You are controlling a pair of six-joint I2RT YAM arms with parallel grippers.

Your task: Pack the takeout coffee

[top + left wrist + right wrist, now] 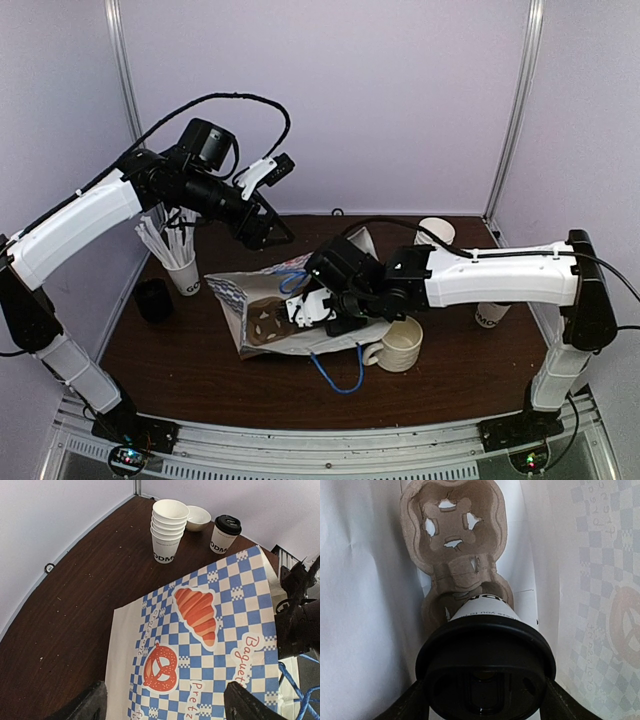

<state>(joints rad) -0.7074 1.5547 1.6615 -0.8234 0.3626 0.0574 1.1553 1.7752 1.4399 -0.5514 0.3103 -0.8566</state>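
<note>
The right pincer (485, 705) was clamped on a lidded coffee cup (485, 655), base at the near well of the pulp carrier (452, 570) inside the bakery bag (200, 645); the left pincer (165, 707) hung apart above the bag; seating likely needed a straight, upright push.

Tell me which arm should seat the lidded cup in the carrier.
Right. The right hand grips the lidded cup at the carrier inside the bag; the left hand hangs open above it.

Soft, even light all round, leaving faint shadows on the dark brown wooden table (200, 360). Inside the white paper bag (360, 605) light glows through; the black plastic lid (485, 665) looms slightly blurred.
</note>
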